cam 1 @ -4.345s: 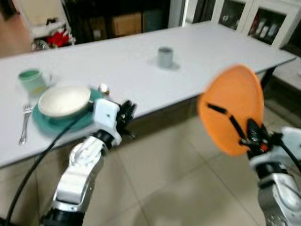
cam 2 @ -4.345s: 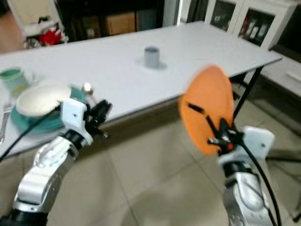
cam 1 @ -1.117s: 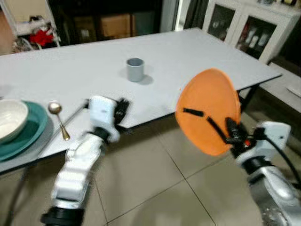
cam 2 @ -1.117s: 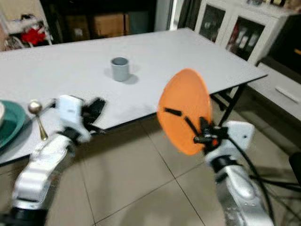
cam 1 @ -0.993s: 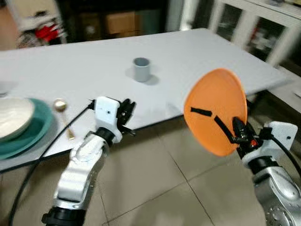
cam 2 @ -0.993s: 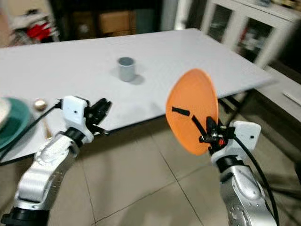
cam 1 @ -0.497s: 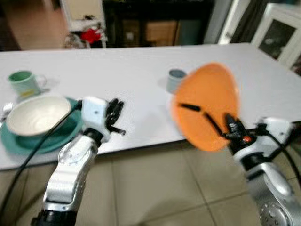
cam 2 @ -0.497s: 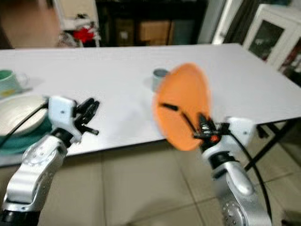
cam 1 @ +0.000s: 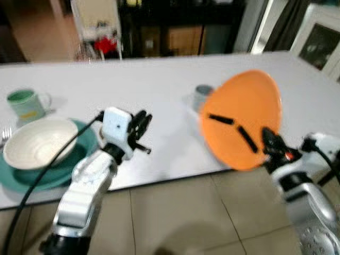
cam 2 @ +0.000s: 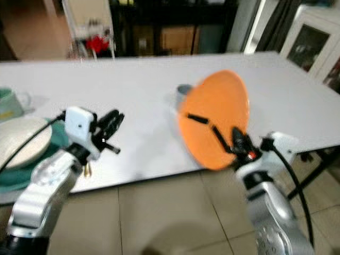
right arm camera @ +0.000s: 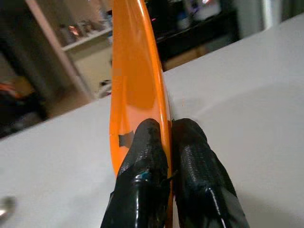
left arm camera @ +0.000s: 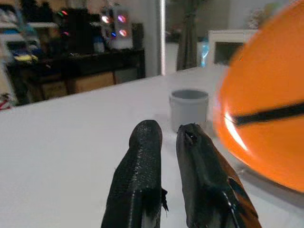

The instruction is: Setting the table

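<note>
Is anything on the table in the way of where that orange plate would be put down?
Possibly. The right hand holds the orange plate upright over the table's near edge, and a grey cup stands just behind it. The stretch beside the cup looks bare.

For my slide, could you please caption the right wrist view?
Right pincer clamps the orange plate edge-on above the white table.

Home dining room; long white bench (cam 1: 159, 101) laid with crockery; glass-fronted cabinet (cam 1: 321, 40); tiled floor (cam 1: 175, 218); cluttered shelving (cam 1: 95, 26).
</note>
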Controlling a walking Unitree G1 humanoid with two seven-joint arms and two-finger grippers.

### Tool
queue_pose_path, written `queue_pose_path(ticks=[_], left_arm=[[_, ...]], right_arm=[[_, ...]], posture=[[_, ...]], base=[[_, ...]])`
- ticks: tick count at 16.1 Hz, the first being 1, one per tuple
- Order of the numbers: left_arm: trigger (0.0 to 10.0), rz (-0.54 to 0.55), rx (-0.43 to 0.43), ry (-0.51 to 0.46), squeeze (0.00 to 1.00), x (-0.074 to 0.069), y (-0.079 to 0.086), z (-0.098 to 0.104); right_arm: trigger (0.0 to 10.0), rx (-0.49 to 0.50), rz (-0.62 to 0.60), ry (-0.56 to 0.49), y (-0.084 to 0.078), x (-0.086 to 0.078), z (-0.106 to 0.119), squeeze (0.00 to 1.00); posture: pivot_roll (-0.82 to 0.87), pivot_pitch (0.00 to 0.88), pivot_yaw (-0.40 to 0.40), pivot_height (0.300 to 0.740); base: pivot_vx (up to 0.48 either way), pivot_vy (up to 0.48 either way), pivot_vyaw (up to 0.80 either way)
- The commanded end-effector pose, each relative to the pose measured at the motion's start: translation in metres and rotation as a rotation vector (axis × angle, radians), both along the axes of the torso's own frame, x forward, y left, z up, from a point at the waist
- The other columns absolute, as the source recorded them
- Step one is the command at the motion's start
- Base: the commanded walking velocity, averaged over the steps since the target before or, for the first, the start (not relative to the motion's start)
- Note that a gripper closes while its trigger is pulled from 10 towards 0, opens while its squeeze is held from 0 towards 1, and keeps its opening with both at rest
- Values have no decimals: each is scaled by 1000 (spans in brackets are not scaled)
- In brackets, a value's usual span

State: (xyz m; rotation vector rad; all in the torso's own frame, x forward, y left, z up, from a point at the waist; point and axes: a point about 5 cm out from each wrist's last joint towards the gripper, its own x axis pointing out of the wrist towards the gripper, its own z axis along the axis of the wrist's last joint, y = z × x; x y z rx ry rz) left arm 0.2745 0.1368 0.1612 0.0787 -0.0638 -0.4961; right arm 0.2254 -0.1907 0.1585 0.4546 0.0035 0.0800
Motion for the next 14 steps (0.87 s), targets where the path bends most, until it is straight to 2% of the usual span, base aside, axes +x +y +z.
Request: queue_pose_path(ticks=[1, 2, 3, 4, 6, 7, 9, 11, 14], left_arm=[[10000, -128, -19, -17, 0, -6, -11, 10], [10000, -159, -17, -15, 0, -7, -13, 12], [10000, -219, -2, -6, 0, -8, -15, 14], [10000, -253, 8, 0, 0, -10, -17, 15], [10000, -374, 77, 25, 0, -16, -20, 17], [10000, -418, 86, 53, 0, -17, -20, 19], [10000, -435, 93, 76, 0, -17, -19, 19], [10000, -444, 126, 99, 0, -17, -16, 17], [10000, -459, 141, 119, 0, -18, -15, 15]], right_arm=[[10000, 138, -3, -29, -5, 1, 9, 0], [10000, 191, 0, -17, -5, 2, 8, 0], [10000, 300, 0, -5, -6, 4, 6, 0], [10000, 344, -6, -3, -6, 5, 6, 0], [10000, 456, -49, 48, -8, 6, -1, 0], [10000, 544, -82, 91, -10, 4, -8, 0], [10000, 610, -108, 125, -12, 3, -14, 0], [10000, 729, -155, 174, -18, 4, -24, 0], [10000, 854, -200, 226, -25, 12, -34, 0]], posture=[[-178, 0, -30, 740], [-178, 0, -30, 740], [-179, 0, -27, 740], [-179, 0, -27, 740], [-174, 0, -32, 740], [-175, 0, -31, 740], [-176, 0, -28, 740], [-179, 0, -22, 740], [-177, 0, -13, 740]], base=[[0, 0, 0], [0, 0, 0], [0, 0, 0], [0, 0, 0], [0, 0, 0], [0, 0, 0], [0, 0, 0], [0, 0, 0], [0, 0, 0]])
